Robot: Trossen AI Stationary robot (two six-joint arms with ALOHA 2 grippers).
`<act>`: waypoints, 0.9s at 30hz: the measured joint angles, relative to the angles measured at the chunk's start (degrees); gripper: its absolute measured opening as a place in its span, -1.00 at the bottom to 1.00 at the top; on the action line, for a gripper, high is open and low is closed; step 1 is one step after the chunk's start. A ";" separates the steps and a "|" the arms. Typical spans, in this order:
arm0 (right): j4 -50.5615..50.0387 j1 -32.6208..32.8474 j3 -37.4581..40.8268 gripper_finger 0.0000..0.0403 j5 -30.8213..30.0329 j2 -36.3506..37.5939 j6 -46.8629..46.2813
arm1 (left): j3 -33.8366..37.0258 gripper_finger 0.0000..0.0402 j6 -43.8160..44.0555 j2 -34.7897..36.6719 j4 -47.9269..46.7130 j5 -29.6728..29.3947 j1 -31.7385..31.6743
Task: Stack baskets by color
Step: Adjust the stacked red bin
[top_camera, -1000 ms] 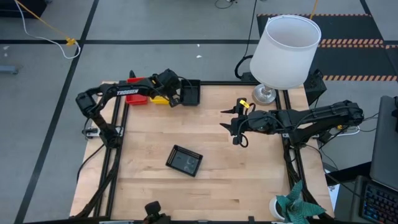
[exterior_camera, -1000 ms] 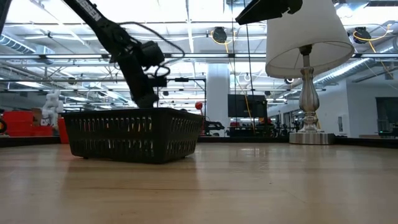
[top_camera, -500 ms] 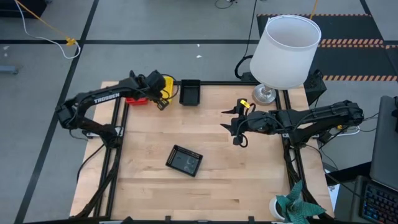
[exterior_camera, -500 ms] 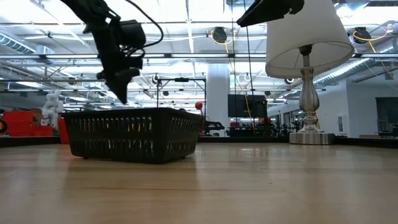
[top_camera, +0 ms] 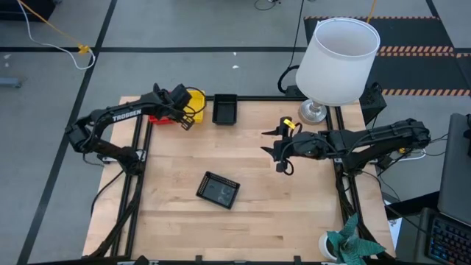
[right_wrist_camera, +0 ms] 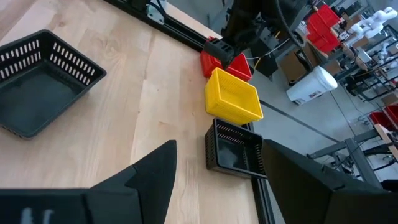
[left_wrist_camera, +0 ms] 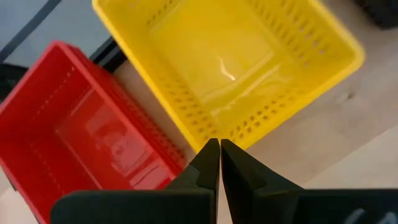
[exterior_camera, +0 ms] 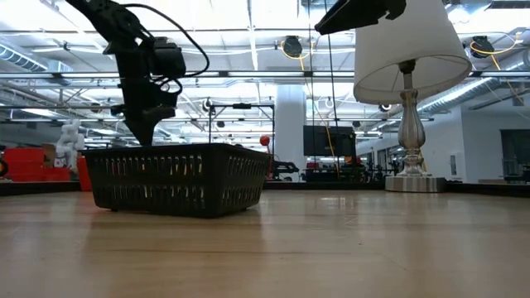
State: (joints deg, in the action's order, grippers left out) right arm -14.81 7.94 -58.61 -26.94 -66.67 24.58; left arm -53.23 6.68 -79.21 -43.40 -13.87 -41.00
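**Go for the loose black basket next, and get the fingers open first**

Your left gripper (top_camera: 185, 122) hovers by the yellow basket (top_camera: 194, 101) at the tabletop's (top_camera: 294, 213) far left corner, with the red basket (top_camera: 160, 116) beside it and a black basket (top_camera: 224, 108) just to the other side. Its fingers (left_wrist_camera: 209, 163) are pressed together and hold nothing, tips pointing at the yellow basket's near wall.

The one basket still out of line is the stray black basket (top_camera: 218, 190), lying alone mid-tabletop, well apart from the row. That looks like your next pick. Open the fingers before you descend, straddle one mesh wall near its middle, and lift level so it drops squarely into the black one at the far edge.

Your right gripper (top_camera: 277, 151) waits over the tabletop's right half, arm stretched inward, fingers (right_wrist_camera: 152, 171) spread wide and empty. It sits nearer the stray basket, so consider using it instead.
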 joint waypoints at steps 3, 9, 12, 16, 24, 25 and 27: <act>0.00 0.02 0.00 0.13 0.02 0.00 0.12 | 1.11 -0.91 0.31 -0.08 -0.36 -1.35 -0.27; 0.00 0.02 0.00 0.13 0.02 0.00 0.16 | 3.19 -0.91 0.24 -0.10 -0.47 -1.90 -1.62; 0.11 0.01 0.00 0.13 0.02 0.00 0.37 | 3.26 -0.91 0.07 -0.10 -0.55 -1.87 -2.50; 0.39 0.02 0.00 0.13 0.02 0.00 0.39 | 3.26 -0.91 0.10 -0.10 -0.56 -2.57 -3.42; 0.39 0.02 0.00 0.13 0.02 0.00 0.35 | 3.26 -0.91 0.13 -0.10 -0.76 -2.84 -4.07; 0.39 0.02 0.00 0.13 0.02 0.00 0.32 | 3.26 -0.91 0.13 -0.10 -0.76 -2.84 -4.04; 0.39 0.02 0.00 0.13 0.02 0.00 0.30 | 3.26 -0.91 0.15 -0.12 -0.74 -2.89 -4.08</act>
State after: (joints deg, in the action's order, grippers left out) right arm -14.41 7.97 -58.61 -26.92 -66.67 24.88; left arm -49.98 6.83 -79.33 -44.14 -16.76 -45.07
